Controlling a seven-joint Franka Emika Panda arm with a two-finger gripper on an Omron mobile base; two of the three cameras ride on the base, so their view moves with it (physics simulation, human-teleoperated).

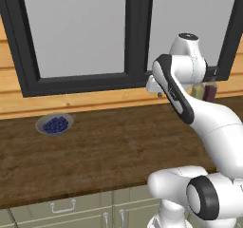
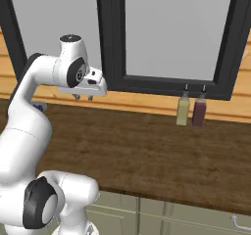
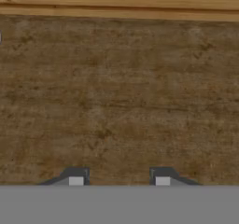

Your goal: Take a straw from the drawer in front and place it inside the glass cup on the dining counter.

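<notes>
My gripper (image 2: 83, 98) hangs above the back of a dark wood counter (image 1: 104, 151), just below the window frame, fingers pointing down. In the hand view the gripper (image 3: 118, 177) stands open, its two tips apart over bare wood grain with nothing between them. From the left base the gripper (image 1: 159, 94) peeks out behind the forearm. Under the counter's front edge runs a shut sage-green drawer (image 1: 63, 205) with a small silver bar handle. The straw, the glass cup and the dining counter are out of view.
A shallow glass bowl of blue berries (image 1: 55, 124) sits at the back left of the counter. Two bottles, one yellowish (image 2: 183, 109) and one dark red (image 2: 199, 110), stand against the wooden wall at the right. A black-framed window (image 2: 162, 33) rises behind.
</notes>
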